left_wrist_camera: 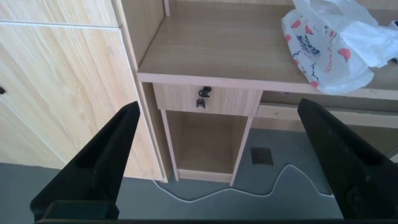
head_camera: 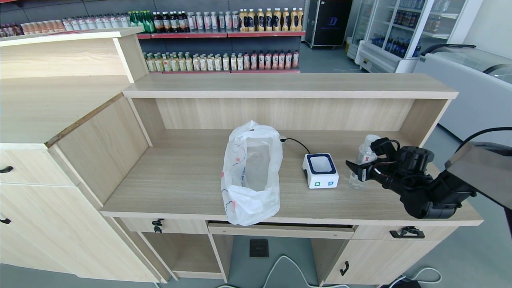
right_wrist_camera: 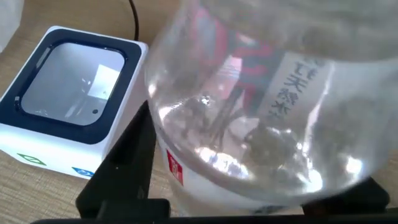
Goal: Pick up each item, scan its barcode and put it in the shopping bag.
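A clear water bottle (head_camera: 356, 180) with a red and white label stands at the right of the wooden counter (head_camera: 180, 180), its base on or just above the top. My right gripper (head_camera: 363, 154) is shut on the water bottle (right_wrist_camera: 261, 112), one finger on each side of it. A white barcode scanner (head_camera: 320, 170) with a dark-rimmed window sits just left of the bottle, close beside it in the right wrist view (right_wrist_camera: 68, 106). The white shopping bag (head_camera: 250, 172) stands open at the counter's middle. My left gripper (left_wrist_camera: 219, 106) hangs open and empty above counter height, facing the cabinet front, with the bag (left_wrist_camera: 329, 43) ahead of it to the right.
A black cable (head_camera: 294, 141) runs from the scanner to the back wall. A raised shelf (head_camera: 288, 84) tops the counter, and a taller wooden unit (head_camera: 60, 104) closes the left side. Drawers with black handles (head_camera: 406, 232) line the front edge.
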### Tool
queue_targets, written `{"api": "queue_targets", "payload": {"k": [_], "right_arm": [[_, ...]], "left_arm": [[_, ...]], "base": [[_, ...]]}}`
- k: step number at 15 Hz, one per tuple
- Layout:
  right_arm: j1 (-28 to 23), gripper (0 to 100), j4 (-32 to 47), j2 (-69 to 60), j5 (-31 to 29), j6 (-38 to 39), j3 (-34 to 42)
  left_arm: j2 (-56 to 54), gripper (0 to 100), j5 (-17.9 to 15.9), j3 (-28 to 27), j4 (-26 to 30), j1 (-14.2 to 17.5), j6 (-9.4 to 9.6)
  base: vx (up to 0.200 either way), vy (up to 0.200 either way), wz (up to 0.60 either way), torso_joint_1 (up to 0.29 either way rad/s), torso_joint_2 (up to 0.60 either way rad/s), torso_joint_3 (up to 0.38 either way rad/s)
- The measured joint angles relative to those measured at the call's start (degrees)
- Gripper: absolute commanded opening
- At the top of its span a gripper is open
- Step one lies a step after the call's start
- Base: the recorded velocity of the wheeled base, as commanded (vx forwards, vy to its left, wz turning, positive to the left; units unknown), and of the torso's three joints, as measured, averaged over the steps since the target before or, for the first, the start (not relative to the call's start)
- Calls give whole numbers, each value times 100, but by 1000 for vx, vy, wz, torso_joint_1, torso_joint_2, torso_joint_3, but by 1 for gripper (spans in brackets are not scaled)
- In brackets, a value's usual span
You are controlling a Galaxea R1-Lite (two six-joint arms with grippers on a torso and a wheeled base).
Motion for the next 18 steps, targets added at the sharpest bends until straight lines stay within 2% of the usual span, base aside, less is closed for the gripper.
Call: {"api": "queue_targets", "payload": {"k": [6, 9, 11, 14, 16, 18], "right_arm": [[-57, 0, 57, -678, 28, 453, 383], [-72, 0, 638, -1571, 197, 946, 630], [-24, 0, 1787, -2470, 457, 1419, 724], [278, 0, 4236, -4424, 870, 2153, 642], [774, 0, 5786, -5591, 1022, 2472, 529], [1371, 0, 6643, -6404, 1098, 2621, 441]], "left_arm": [[2, 100, 0, 0, 0, 5, 2], [0, 100, 2, 0, 0, 0, 0], [2, 100, 2, 0, 0, 0, 0], [0, 100, 2, 0, 0, 2, 0], [2, 100, 0, 0, 0, 2, 2], [0, 100, 2, 0, 0, 2, 0]], "base": [[0, 0, 0, 0, 0, 0], [0, 0, 0, 0, 0, 0], [0, 0, 0, 0, 0, 0], [0, 0, 0, 0, 0, 0], [0, 0, 0, 0, 0, 0], [0, 0, 0, 0, 0, 0]]}}
